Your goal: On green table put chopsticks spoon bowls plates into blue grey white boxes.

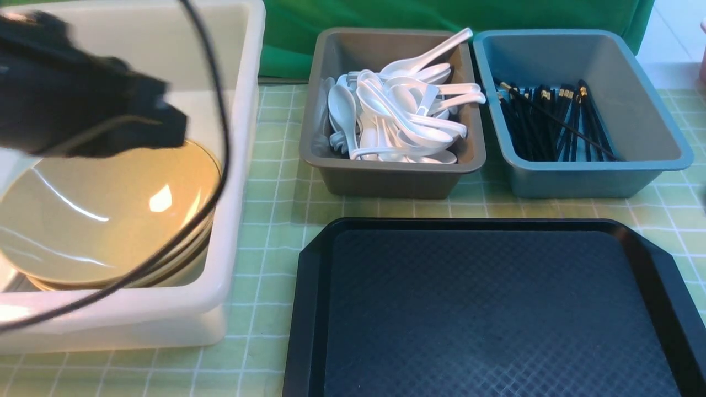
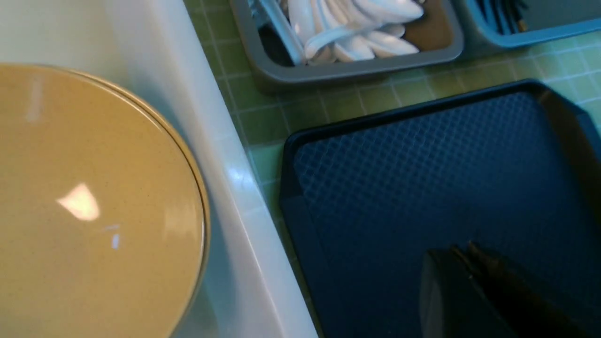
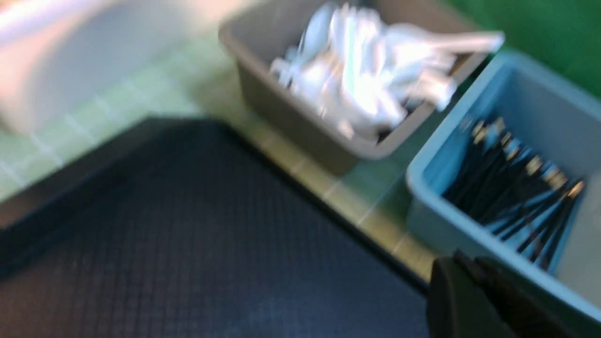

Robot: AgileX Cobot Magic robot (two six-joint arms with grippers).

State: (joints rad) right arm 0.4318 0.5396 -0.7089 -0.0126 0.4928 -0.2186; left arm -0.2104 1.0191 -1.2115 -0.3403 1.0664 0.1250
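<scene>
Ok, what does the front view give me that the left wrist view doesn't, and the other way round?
Front view only: the left arm blurred over the white box, the chopsticks lying in the blue box, and the whole pile of spoons.

Left wrist view only: the shut left gripper over the black tray, empty.

Both: the stacked tan bowls in the white box, the grey box of spoons, the bare black tray and the green table.

Tan bowls point(image 2: 89, 206) in white box point(image 2: 244, 188)
</scene>
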